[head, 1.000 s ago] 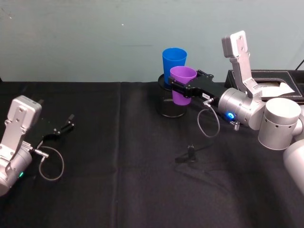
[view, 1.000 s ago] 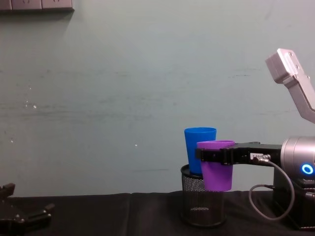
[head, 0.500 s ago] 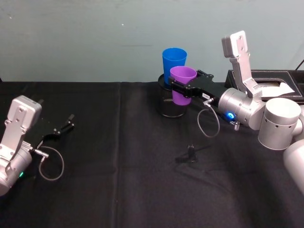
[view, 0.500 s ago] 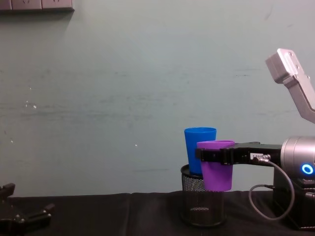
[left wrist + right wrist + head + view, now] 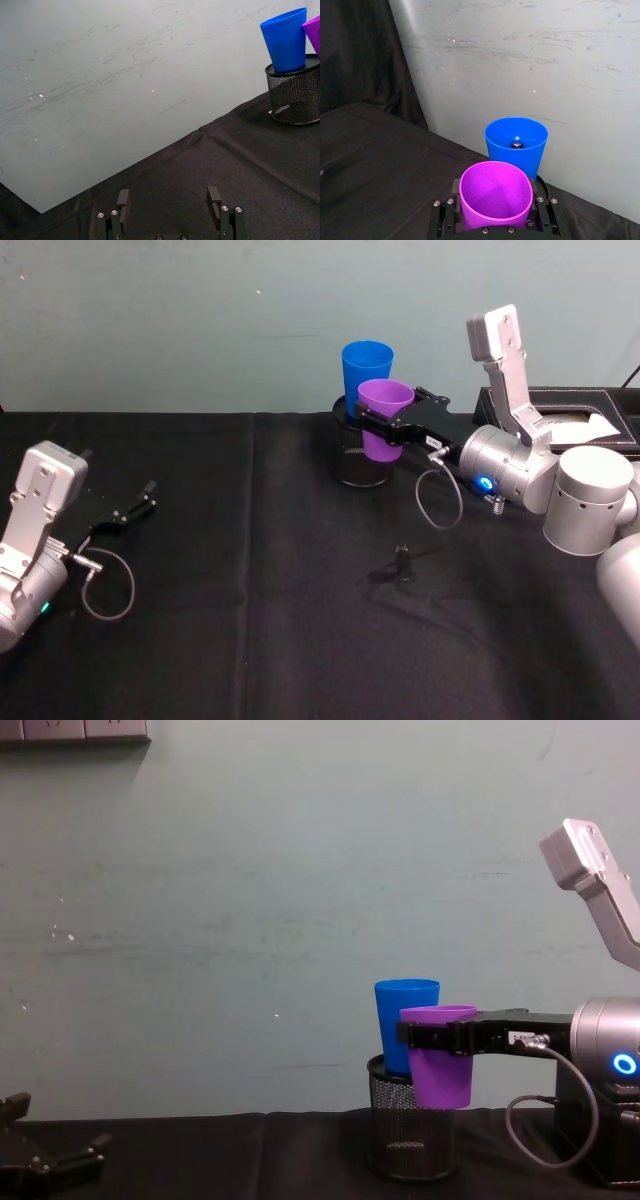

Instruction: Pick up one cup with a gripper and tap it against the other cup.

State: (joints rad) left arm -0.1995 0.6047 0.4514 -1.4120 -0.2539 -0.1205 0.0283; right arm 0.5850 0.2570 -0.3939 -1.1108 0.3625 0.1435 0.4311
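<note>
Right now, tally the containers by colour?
Purple cup: 1
Blue cup: 1
Black mesh holder: 1
Total: 3

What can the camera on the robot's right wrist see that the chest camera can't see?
The right wrist view looks down into the cups: a small dark thing lies at the bottom of the blue cup, and the purple cup looks empty inside. The chest view sees from the side: the blue cup stands on the black mesh holder, and the purple cup hangs above the table, held by the right gripper, with the left gripper low by the left edge. Both show the two cups close together before the pale wall.
</note>
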